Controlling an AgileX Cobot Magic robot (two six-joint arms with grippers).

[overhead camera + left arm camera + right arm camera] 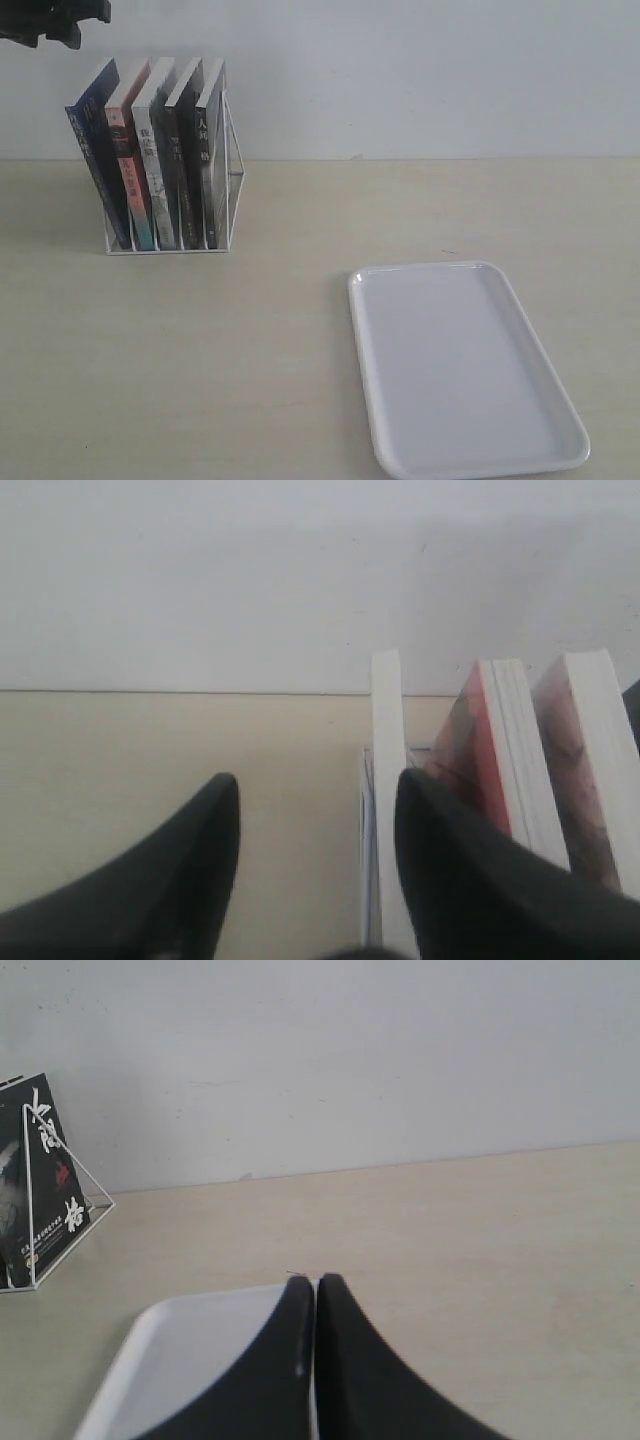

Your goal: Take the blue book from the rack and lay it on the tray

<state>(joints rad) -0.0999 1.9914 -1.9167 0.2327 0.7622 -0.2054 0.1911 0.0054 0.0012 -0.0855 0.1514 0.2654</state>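
Before a white wall [420,70], the beige table [200,380] bears the tray [460,370].

The left hand [318,780] has two smooth, matte black fingers [180,870], broad at the base and tapering in a curve to rounded tips. The right hand [315,1282] has the same black fingers [370,1380]. The left arm [50,20] shows black, angular casing.
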